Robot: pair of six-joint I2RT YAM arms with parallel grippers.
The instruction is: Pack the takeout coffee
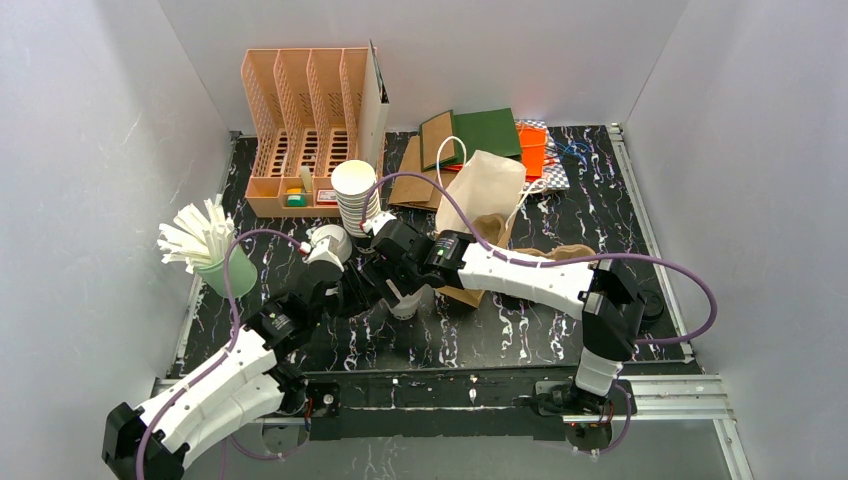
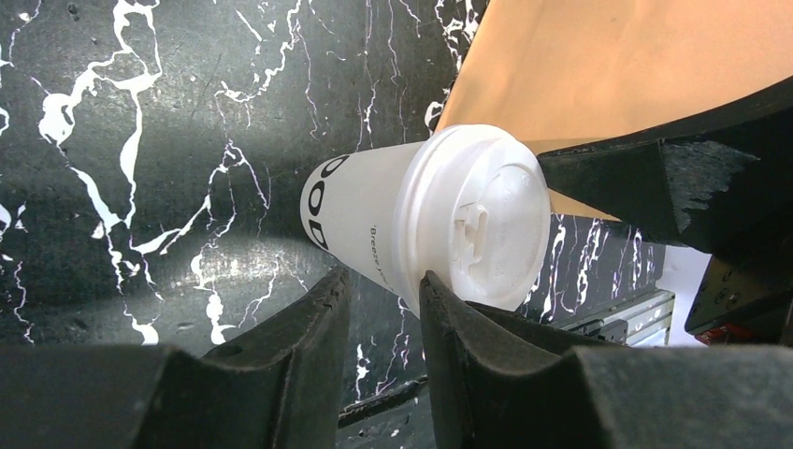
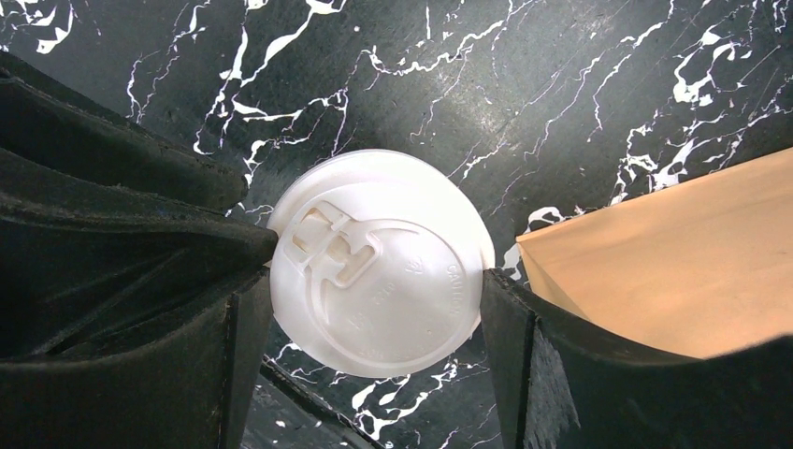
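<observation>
My right gripper (image 3: 374, 285) is clamped across the round white sip lid (image 3: 383, 281). One matte black finger presses each side of the lid's rim, and the moulded plastic spout and ridges face the wrist camera. The lid caps a small coffee cup (image 2: 360, 224) with smooth, pale paper walls and bold dark lettering. It sits near the middle of the tabletop (image 3: 524, 84), which is black with white marble veins. I cannot tell whether its base touches the surface. My left gripper (image 2: 383, 290) stands narrowly apart with marble showing through the gap, and its tips are right at the cup's wall under the rim. An open brown kraft paper bag (image 3: 673, 253) stands just beside the cup.
</observation>
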